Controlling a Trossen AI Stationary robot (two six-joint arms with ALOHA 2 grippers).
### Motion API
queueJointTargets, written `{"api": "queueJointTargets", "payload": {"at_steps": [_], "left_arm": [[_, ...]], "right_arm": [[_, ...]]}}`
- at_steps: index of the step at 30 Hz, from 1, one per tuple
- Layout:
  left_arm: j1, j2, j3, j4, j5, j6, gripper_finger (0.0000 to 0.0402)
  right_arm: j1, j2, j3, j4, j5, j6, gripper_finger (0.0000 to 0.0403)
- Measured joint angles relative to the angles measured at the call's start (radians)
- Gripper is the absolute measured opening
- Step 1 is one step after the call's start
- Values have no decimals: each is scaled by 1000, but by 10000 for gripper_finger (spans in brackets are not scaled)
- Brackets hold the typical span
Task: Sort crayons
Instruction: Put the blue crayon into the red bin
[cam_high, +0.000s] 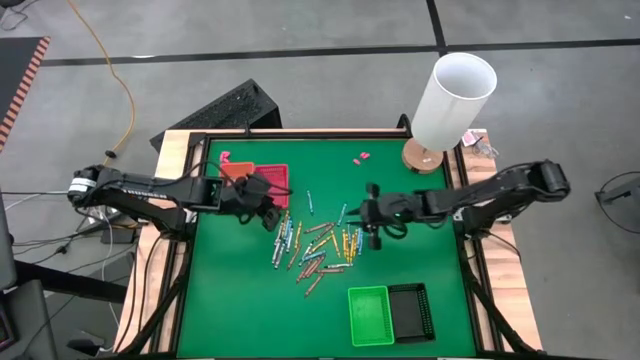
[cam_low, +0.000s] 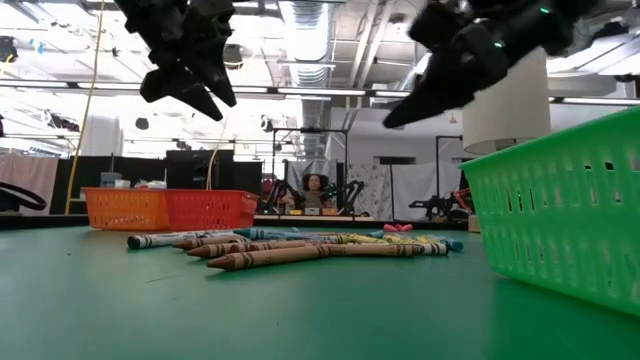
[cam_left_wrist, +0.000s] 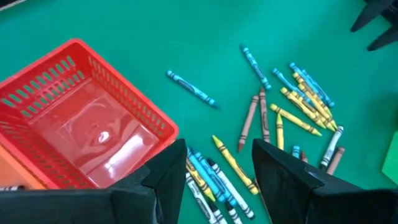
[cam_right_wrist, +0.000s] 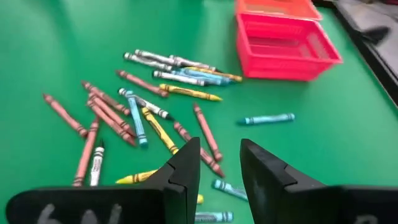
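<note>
Both jaws parted, empty | crayons (cam_high: 318, 246) strewn mid green mat (cam_high: 240, 310) | person (cam_low: 315, 187) seated in lab bkgd

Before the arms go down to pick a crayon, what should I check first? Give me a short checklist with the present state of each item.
1. Left gripper empty and open: ok; its fingers stand apart with nothing between them.
2. Right gripper empty and open: ok; there is a gap between its fingers, with nothing held.
3. Both grippers clear of the table: ok; in the low view they hang well above the crayons.
4. Crayons within reach: ok; the pile lies between the two grippers.
5. Red tray free to receive: ok; it looks empty.
6. Green tray and black tray free: ok; both look empty from above.
</note>
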Motion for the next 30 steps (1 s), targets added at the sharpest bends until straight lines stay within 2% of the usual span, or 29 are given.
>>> {"api": "queueJointTargets", "payload": {"at_steps": [5, 9, 15, 22, 30], "left_arm": [[-18, 0, 0, 0, -1, 15, 171], [-27, 0, 0, -1, -22, 16, 171], [-28, 0, 0, -1, -25, 23, 171], [-28, 0, 0, -2, -47, 23, 171], [-28, 0, 0, -2, -64, 22, 171]], "right_arm": [[-60, 105, 133, -189, -63, -121, 123], [-102, 164, 184, -259, -91, -228, 123], [-141, 222, 190, -272, -92, -414, 123], [-152, 326, 190, -285, -113, -489, 123], [-153, 416, 190, -223, 42, -611, 123]]}}
